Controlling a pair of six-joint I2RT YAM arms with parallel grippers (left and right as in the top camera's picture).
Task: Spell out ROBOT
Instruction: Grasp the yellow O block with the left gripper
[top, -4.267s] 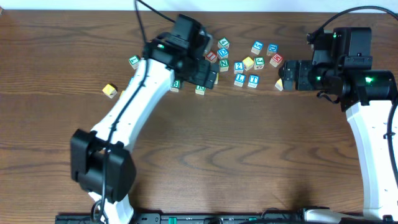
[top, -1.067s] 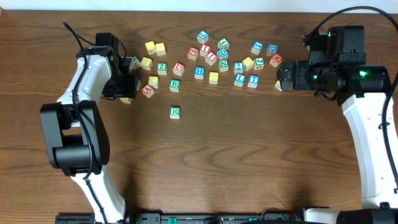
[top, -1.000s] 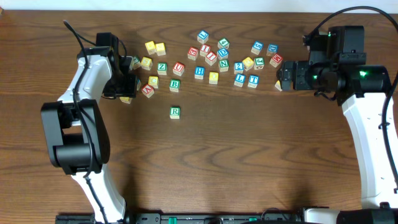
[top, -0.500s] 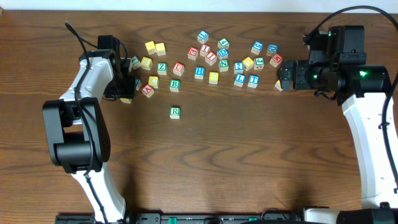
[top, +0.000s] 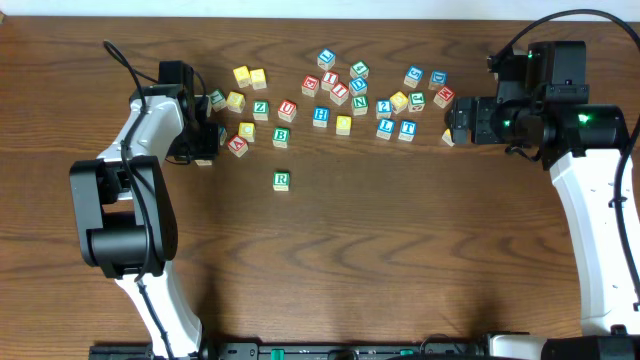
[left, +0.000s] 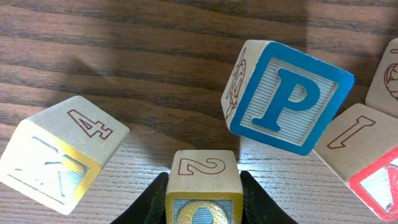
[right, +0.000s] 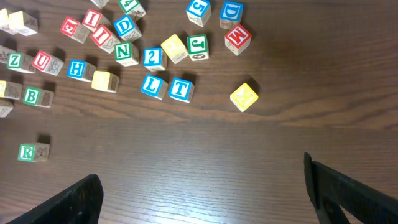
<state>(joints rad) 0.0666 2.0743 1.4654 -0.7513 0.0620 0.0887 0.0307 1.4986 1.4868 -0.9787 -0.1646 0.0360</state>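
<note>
A green R block (top: 281, 180) lies alone on the wood in front of the scattered letter blocks, also visible in the right wrist view (right: 33, 151). My left gripper (top: 205, 140) is at the left end of the scatter. In its wrist view the left gripper (left: 203, 205) is shut on a block with a yellow O face and a red 2 on its top (left: 203, 177), both fingers pressed to its sides. My right gripper (top: 452, 122) hovers at the right end, open, with bare table between its fingers (right: 202, 193). A green B block (right: 37, 95) and a blue T block (right: 181, 88) lie in the scatter.
Beside the held block lie a blue P block (left: 287, 96), tilted, a yellow-faced block marked 4 (left: 62, 149) and a red-edged I block (left: 367, 155). A lone yellow block (right: 244, 97) sits by the right gripper. Bare wood (top: 380, 240) stretches in front of the scatter.
The left gripper's fingers have come together onto the O block and the arm has moved left and down. The right arm has not moved.
</note>
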